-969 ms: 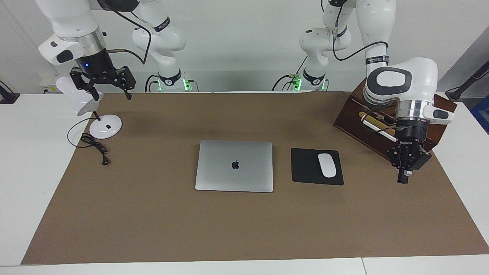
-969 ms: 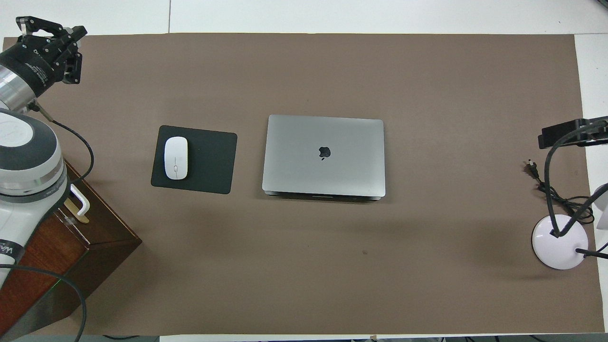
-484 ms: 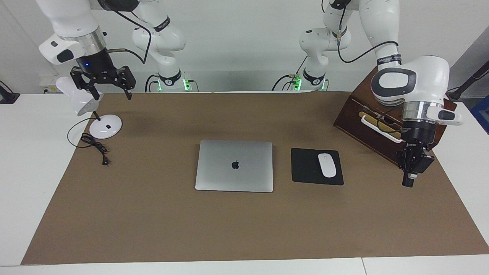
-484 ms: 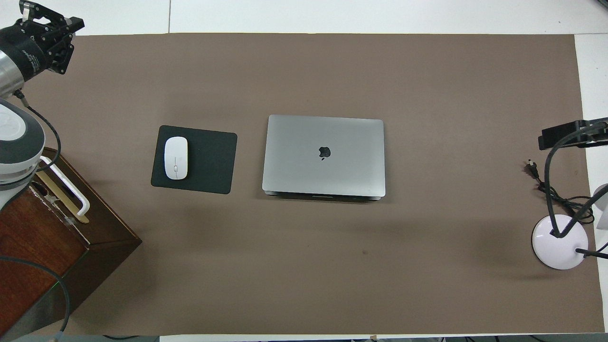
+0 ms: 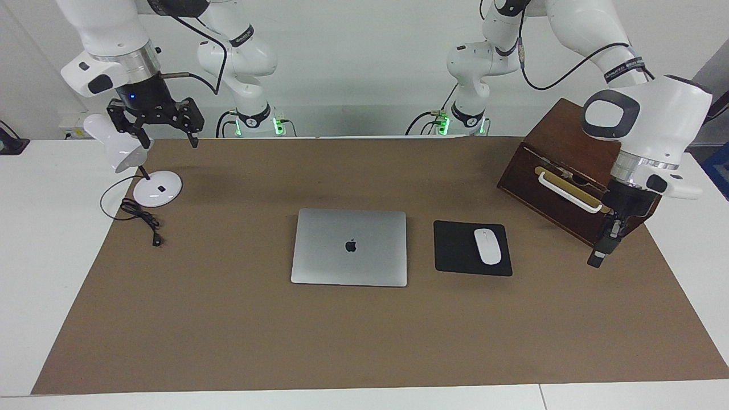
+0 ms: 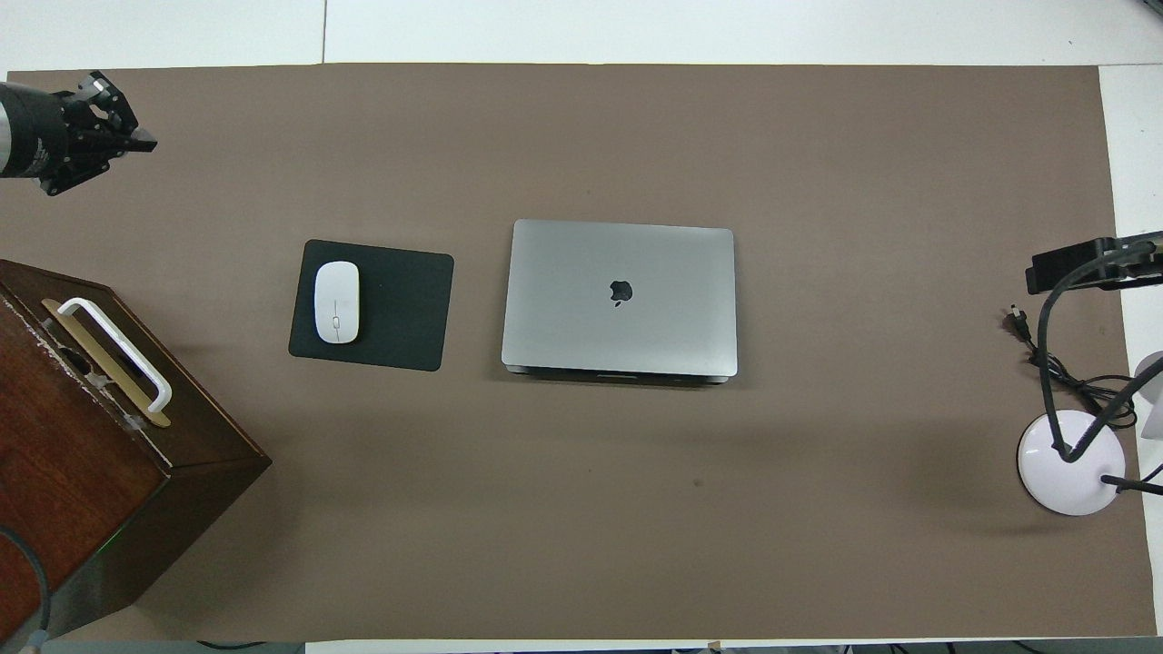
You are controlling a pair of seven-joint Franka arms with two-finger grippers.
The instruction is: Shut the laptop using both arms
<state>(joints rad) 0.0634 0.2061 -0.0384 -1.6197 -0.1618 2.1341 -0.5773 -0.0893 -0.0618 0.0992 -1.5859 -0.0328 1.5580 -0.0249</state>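
Facing view shows the laptop (image 5: 349, 246) lying flat at the middle of the bench (image 5: 34, 239), on the brown mat (image 5: 228, 330), lid down, so I judge the closing itself done and only the left arm still moving.

The right pincer (image 5: 154, 126) hangs with its claws spread wide and holding nothing, over the lamp (image 5: 136, 165) at the right arm's end of the bench. The left pincer (image 5: 602, 250) hangs low over the mat, just beside the wooden box (image 5: 547, 159) at the left arm's end; it is shut.

To finish well, both arms should lift before swinging. The left one needs room from the box and from the mouse (image 5: 487, 246) on the mousepad (image 5: 455, 247) beside the laptop. The right one needs room from the lamp head and its cord. If the lid wants seating, I would press lightly and evenly toward both ends, never at one corner.

As for writing, the lid carries a dark apple logo at its centre. The bands on the arms bear lettering too small to read.
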